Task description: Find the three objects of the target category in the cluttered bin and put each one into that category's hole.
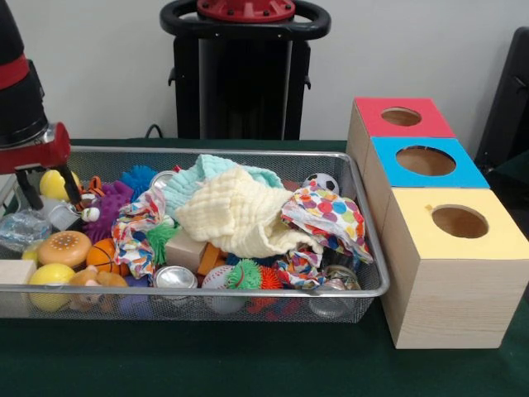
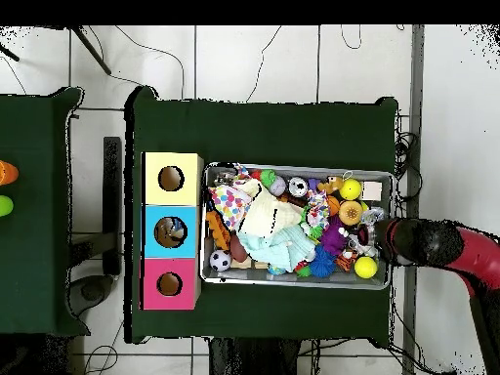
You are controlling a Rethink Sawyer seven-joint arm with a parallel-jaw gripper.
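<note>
- Front view: the gripper (image 1: 48,188) stood at the bin's (image 1: 364,217) left end, its fingers (image 1: 71,184) spread almost fully above a grey item and clear plastic. Whether they pressed on anything could not be told.
- A cream cloth (image 1: 240,211) and a dotted cloth (image 1: 326,217) lay over the middle of the heap, hiding whatever was beneath.
- Three boxes, red (image 1: 388,126), blue (image 1: 459,169) and yellow (image 1: 488,240), stood just right of the bin, each with a hole on top.
- Overhead view: the arm (image 2: 439,244) reached over the bin's right end, well apart from the boxes at its left. Something already lay in the blue box's hole (image 2: 171,232).
- Risks, as I judged them: a round ball could slip from a loose hold on the long carry across, and the fingers could snag a cloth and drag neighbours out.
</note>
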